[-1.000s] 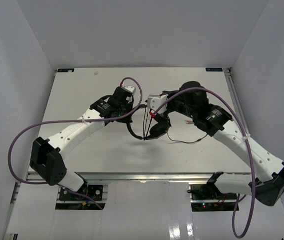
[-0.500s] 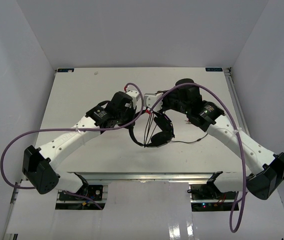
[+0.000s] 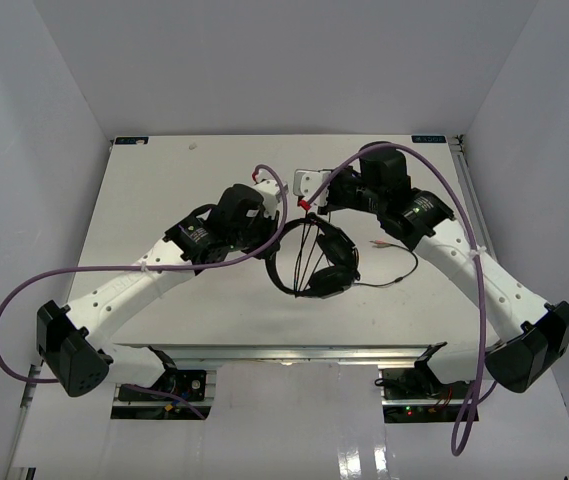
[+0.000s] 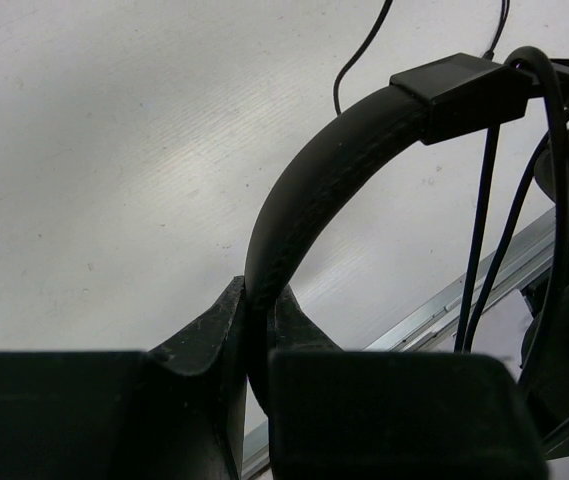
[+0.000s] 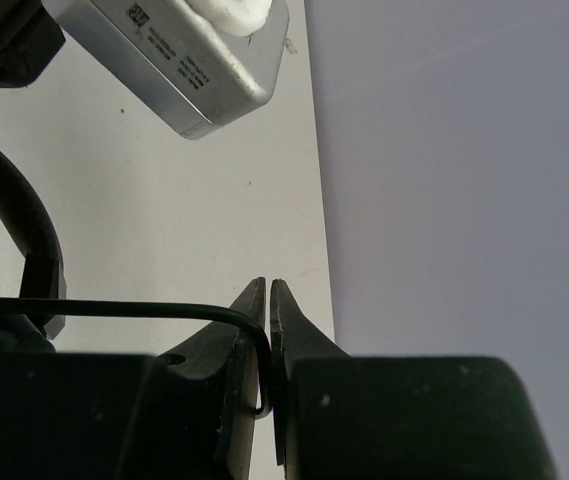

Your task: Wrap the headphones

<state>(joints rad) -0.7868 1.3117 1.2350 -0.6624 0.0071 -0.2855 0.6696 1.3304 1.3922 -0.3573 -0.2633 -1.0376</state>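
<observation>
While the left gripper (image 4: 260, 305) pinches the headband (image 4: 309, 180) tight | right gripper (image 5: 268, 300) pressed together on the thin cord (image 5: 114, 305) | headphones (image 3: 316, 262) near table (image 3: 154, 190) centre, band at 9 o'clock of earcups (image 3: 339, 247) | loose cord trails toward 3 o'clock

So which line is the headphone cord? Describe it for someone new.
At the centre of the white table are the black headphones. Their cord is the hair-thin black line trailing right from the earcups, with a strand pinched in the right gripper; the arm cables are thick and purple.
</observation>
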